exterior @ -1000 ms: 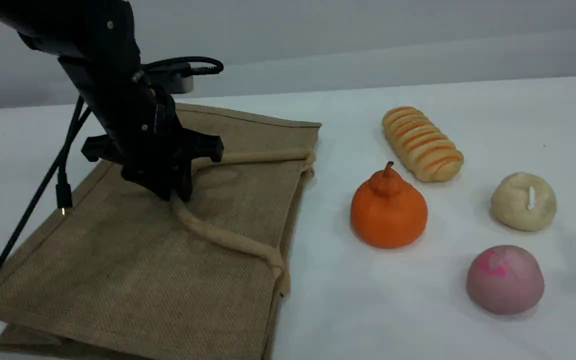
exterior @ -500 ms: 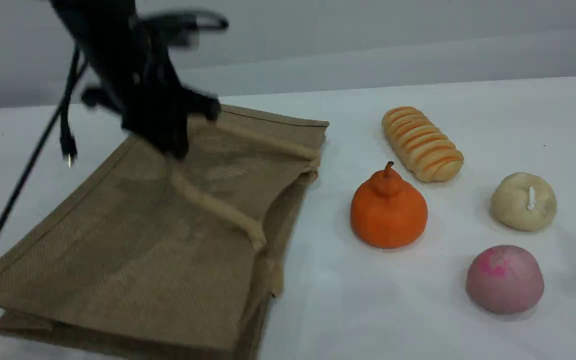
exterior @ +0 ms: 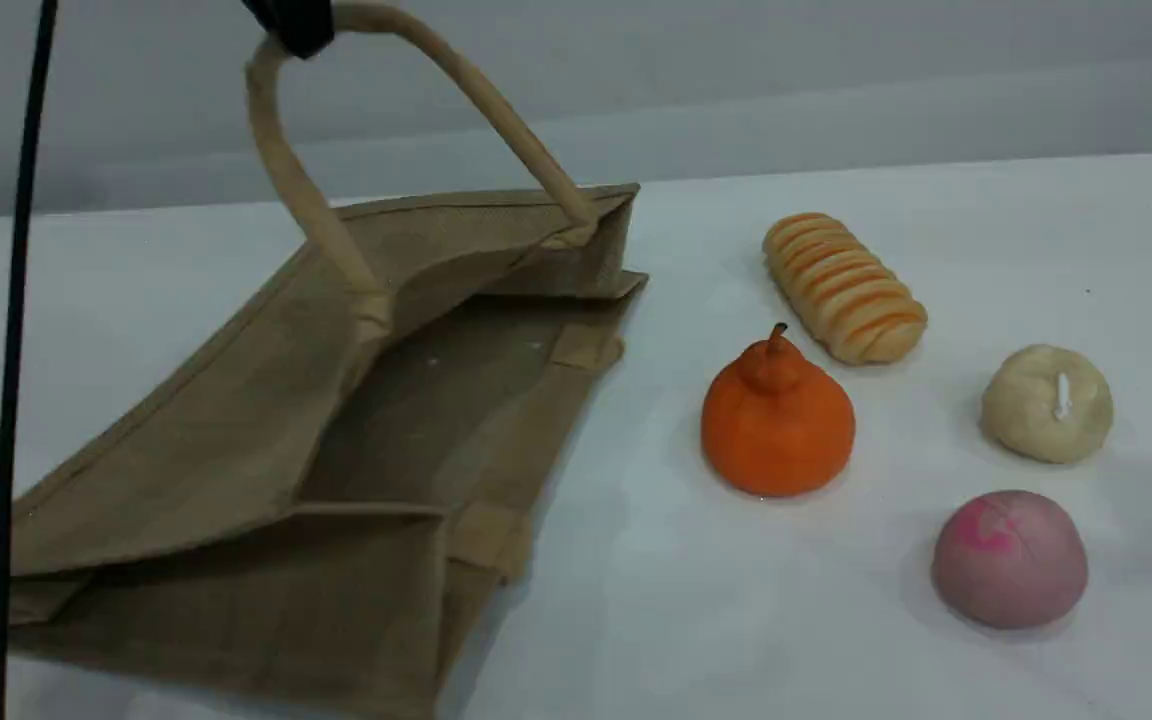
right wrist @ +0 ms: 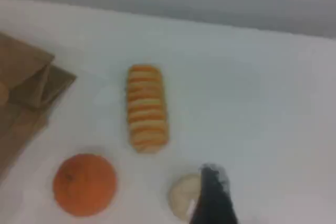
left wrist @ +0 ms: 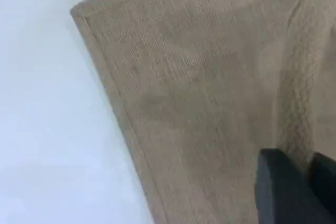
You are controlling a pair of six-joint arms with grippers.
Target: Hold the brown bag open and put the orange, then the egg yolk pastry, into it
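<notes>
L fingers (exterior: pixel 294 24) pinch brown bag (exterior: pixel 236 430) handle (exterior: pixel 481 97), up high.

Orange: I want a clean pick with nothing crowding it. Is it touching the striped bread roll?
Apart. The right wrist view shows bare table between the orange and the striped bread roll.

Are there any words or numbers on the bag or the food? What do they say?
No words, numbers or labels can be read in any view. The brown bag is plain woven cloth. The egg yolk pastry has only a small white mark, the pink bun a pink smudge; neither is writing. The orange and striped roll are bare.
</notes>
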